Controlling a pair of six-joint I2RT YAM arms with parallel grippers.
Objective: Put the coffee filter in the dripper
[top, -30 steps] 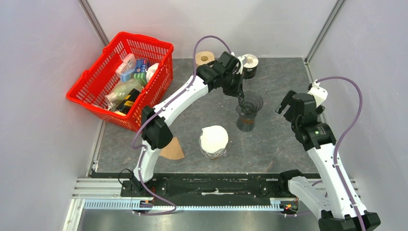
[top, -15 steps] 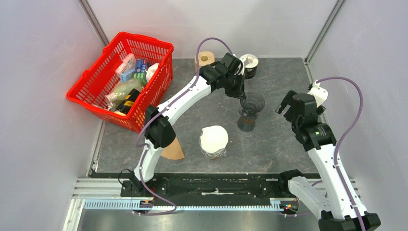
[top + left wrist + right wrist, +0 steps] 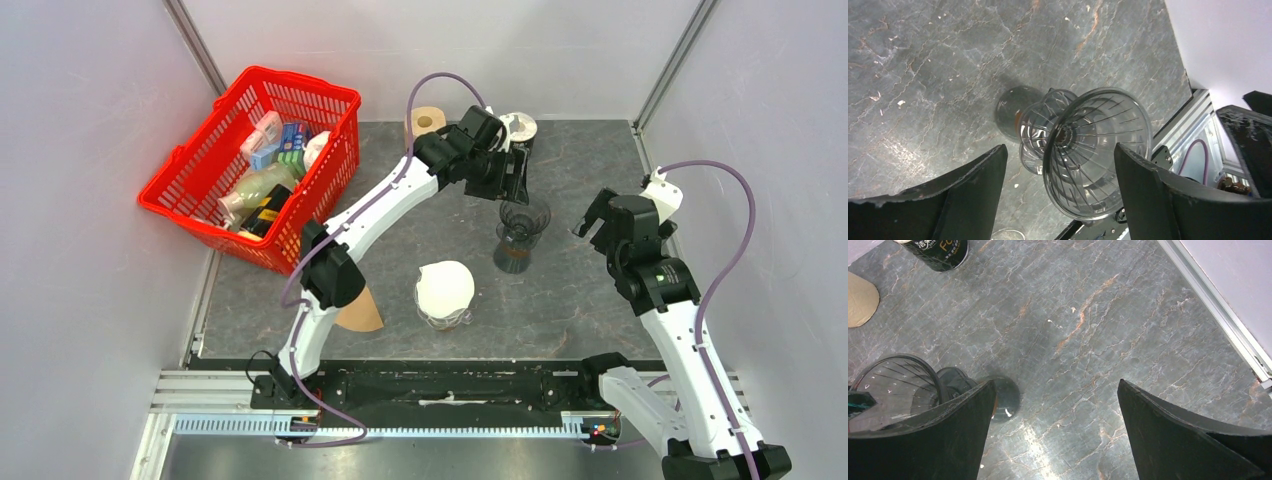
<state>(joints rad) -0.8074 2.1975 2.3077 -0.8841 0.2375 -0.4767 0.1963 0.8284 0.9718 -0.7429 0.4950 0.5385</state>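
**Left pincer (image 3: 515, 180) spread wide over the glass dripper (image 3: 521, 228), coffee filter (image 3: 360, 312) apart on the bench (image 3: 580, 300).**
At far left stood a red basket (image 3: 250, 160) of groceries. The brown coffee filter lay flat beside the left arm's base, well apart from the dripper, with a white rounded item (image 3: 445, 290) on a clear holder between them. The left pincer hung above the dripper, jaws released and touching nothing. Further right, the right pincer (image 3: 597, 212) hovered fully released, grasping nothing.

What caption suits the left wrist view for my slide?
Open left gripper over an empty glass dripper on the dark stone table.
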